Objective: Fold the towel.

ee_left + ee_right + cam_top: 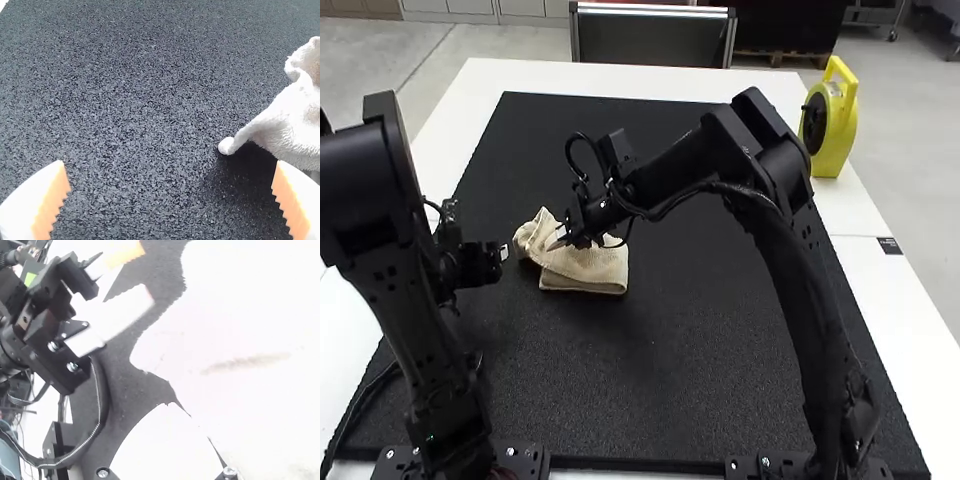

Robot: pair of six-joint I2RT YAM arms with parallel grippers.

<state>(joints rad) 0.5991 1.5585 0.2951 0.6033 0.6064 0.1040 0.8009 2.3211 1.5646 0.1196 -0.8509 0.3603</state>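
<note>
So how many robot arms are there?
2: the left arm at the table's left, its end beside the towel, and the right arm at the right, its end over the towel.

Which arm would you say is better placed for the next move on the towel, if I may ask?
Probably the right: its pincer is right at the towel, whereas the left pincer stands open over the black mat, off to the towel's left.

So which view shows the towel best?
The high view, with nearly the whole towel visible. The left wrist view has a protruding corner; the right wrist view, a close stretch with its edge.
</note>
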